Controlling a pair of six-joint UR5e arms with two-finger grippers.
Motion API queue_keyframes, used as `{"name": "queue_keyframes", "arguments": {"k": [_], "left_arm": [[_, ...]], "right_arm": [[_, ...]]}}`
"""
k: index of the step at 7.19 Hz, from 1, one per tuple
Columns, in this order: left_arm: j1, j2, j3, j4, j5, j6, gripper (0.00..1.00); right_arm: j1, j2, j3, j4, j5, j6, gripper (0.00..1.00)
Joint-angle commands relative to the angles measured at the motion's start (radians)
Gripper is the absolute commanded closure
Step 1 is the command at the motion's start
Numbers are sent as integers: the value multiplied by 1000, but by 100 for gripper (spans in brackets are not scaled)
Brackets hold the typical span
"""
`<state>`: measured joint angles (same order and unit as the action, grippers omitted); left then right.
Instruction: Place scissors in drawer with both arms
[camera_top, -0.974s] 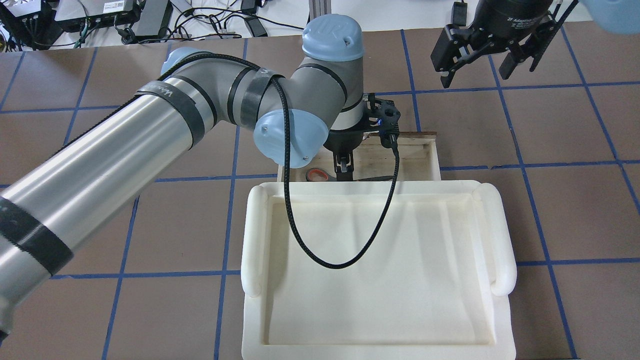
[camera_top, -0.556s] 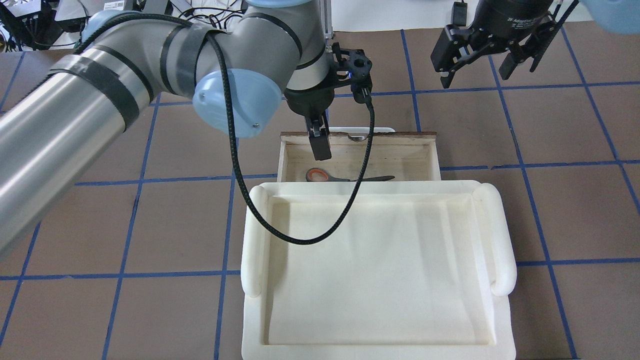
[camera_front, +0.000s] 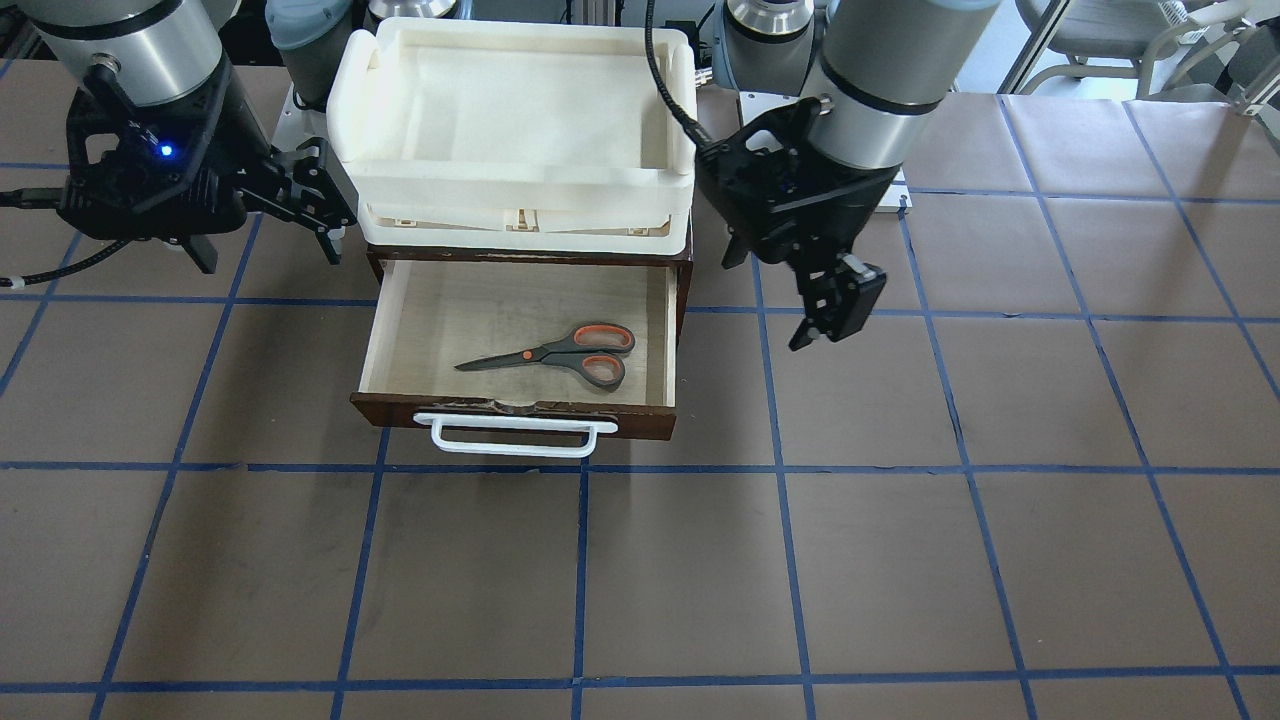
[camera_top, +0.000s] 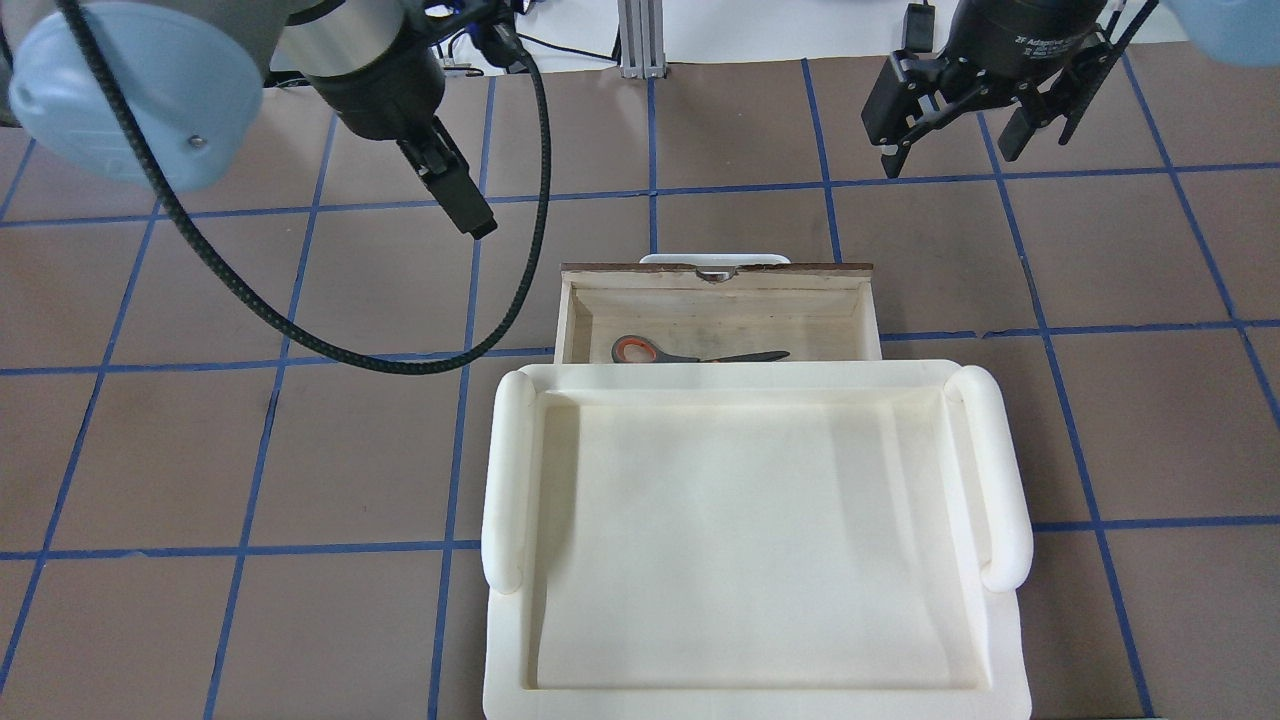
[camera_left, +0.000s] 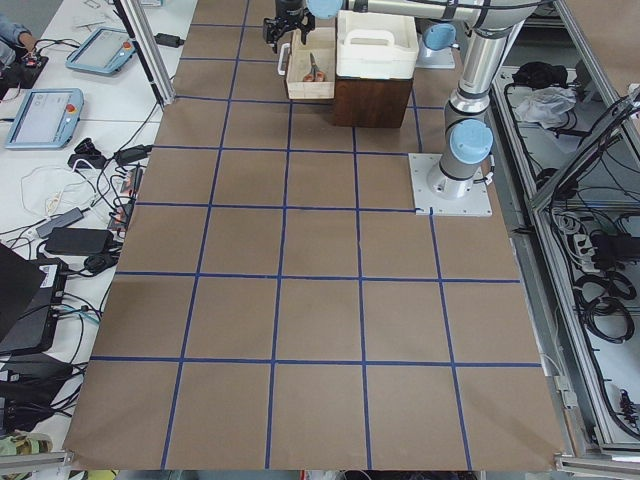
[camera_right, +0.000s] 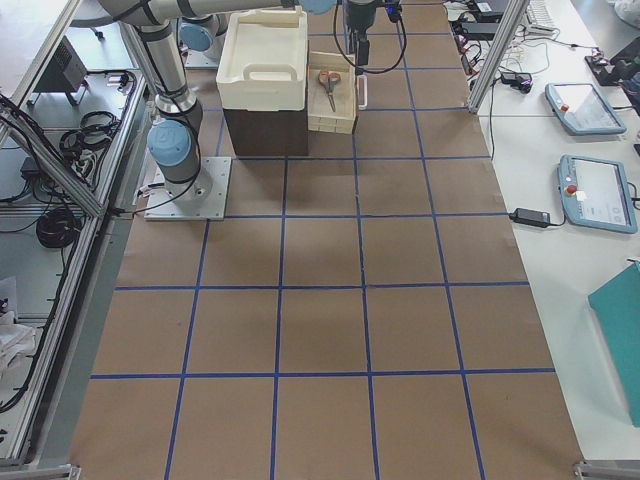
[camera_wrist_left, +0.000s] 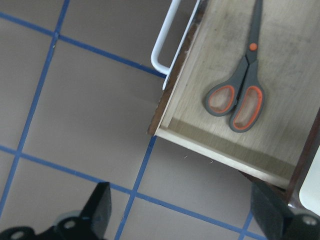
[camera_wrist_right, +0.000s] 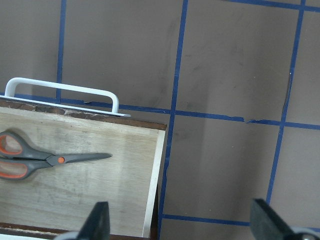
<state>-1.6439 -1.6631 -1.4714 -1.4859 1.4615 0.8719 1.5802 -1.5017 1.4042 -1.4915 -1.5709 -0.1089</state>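
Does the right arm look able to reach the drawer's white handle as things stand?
Probably yes. The white handle sticks out from the front of the drawer with nothing around it, and the right gripper hovers off to the side, jaws open and empty.

The light is bright and even, and it falls from above in every view. In the overhead view the cream tray (camera_top: 760, 540) is nearly washed out, so its relief is hard to read. In the front-facing view a soft shadow lies along the upper edge of the drawer (camera_front: 440, 315). The left wrist view is sharp on the scissors (camera_wrist_left: 237, 97), but the left gripper (camera_wrist_left: 185, 222) has its fingers (camera_wrist_left: 97, 212) blurred at the bottom edge (very near the lens). Both side views show little detail near their top edges.
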Motion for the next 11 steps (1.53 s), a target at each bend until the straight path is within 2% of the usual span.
{"name": "queue_keyframes", "arguments": {"k": [1,3,4,5,7,8,11], "left_arm": [[166,29,-15,-13,5,-115,0],[168,51,-29,-46,16,-561,0],[165,49,-30,-47,51,-617,1],[130,49,-30,-48,52,-749,1],[-14,51,-29,-36,152,-934,1],[-48,51,-29,-34,152,-959,1],[-48,71,-29,-42,142,-961,1]], "right_arm": [[1,1,1,8,0,0,0],[0,1,1,8,0,0,0],[1,0,1,7,0,0,0],[0,1,1,10,0,0,0],[1,0,1,10,0,0,0],[1,0,1,8,0,2,0],[3,0,2,24,0,2,0]]}}
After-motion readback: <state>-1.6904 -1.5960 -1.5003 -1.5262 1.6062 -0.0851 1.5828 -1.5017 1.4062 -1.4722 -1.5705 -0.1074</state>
